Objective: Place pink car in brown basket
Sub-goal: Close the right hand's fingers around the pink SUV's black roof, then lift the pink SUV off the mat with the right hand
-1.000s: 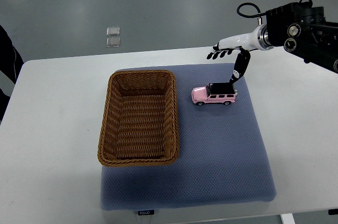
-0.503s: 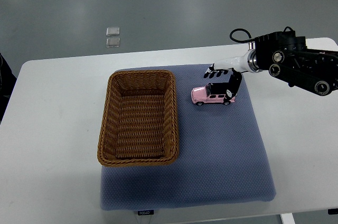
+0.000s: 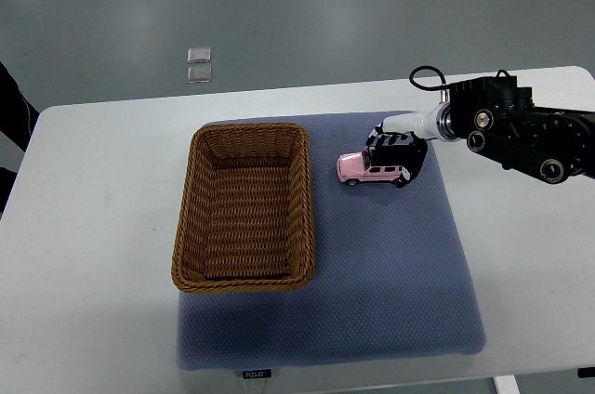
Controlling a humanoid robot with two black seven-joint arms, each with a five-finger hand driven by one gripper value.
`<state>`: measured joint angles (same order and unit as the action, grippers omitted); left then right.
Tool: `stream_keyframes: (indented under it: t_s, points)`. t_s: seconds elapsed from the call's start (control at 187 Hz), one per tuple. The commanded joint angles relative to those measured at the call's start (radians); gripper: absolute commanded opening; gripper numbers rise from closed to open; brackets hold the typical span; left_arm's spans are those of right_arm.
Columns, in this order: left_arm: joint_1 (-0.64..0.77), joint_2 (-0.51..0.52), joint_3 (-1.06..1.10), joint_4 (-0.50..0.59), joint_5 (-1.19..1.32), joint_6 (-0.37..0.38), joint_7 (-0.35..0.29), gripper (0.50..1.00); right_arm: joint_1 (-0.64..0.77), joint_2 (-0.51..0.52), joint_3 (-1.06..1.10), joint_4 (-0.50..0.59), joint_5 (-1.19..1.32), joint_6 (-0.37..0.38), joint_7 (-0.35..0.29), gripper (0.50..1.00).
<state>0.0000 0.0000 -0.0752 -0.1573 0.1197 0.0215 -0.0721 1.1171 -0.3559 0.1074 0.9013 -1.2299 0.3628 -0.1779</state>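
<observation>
Since a second ago the right hand (image 3: 398, 151) has been dropping onto the pink car (image 3: 375, 169), and now it's wrapping over the roof and rear, though I can't tell if it's gripping yet. Going left to right: the brown basket (image 3: 244, 207) is sitting empty on the blue mat (image 3: 390, 264), with the car just beside it. It's probably a light, stiff, slick toy, so pinching the body sides looks safest. It's only needing to clear the basket's rim.
</observation>
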Motion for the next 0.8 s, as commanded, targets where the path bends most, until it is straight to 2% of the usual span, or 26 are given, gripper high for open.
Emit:
stream_keyframes:
  t_s: [0.0, 0.219, 0.337, 0.401, 0.471, 0.529, 0.615, 0.797]
  points:
    - [0.000, 0.000, 0.000, 0.001, 0.000, 0.000, 0.000, 1.000, -0.002, 0.000, 0.000, -0.012, 0.000, -0.001, 0.002, 0.805]
    - [0.000, 0.000, 0.000, -0.001, 0.000, 0.000, 0.000, 1.000, -0.002, 0.009, 0.000, -0.012, 0.000, -0.002, 0.005, 0.793]
    - [0.000, 0.000, 0.000, 0.001, 0.000, 0.000, 0.000, 1.000, -0.002, 0.026, 0.000, -0.012, 0.000, -0.001, 0.009, 0.756]
    - [0.000, 0.000, 0.000, -0.001, 0.000, 0.000, 0.000, 1.000, -0.002, 0.029, 0.000, -0.012, 0.001, 0.001, 0.009, 0.695]
    - [0.000, 0.000, 0.000, 0.001, 0.000, 0.000, 0.000, 1.000, -0.002, 0.029, 0.002, -0.012, 0.003, 0.008, 0.009, 0.584]
    - [0.000, 0.000, 0.000, -0.001, 0.000, 0.000, 0.000, 1.000, 0.000, 0.029, 0.002, -0.012, 0.004, 0.013, 0.009, 0.533]
    - [0.000, 0.000, 0.000, -0.001, 0.000, 0.000, 0.000, 1.000, 0.003, 0.029, 0.002, -0.010, 0.009, 0.015, 0.011, 0.500]
    - [0.000, 0.000, 0.000, -0.001, 0.000, 0.000, 0.000, 1.000, 0.013, 0.023, 0.011, -0.010, 0.017, 0.013, 0.011, 0.500]
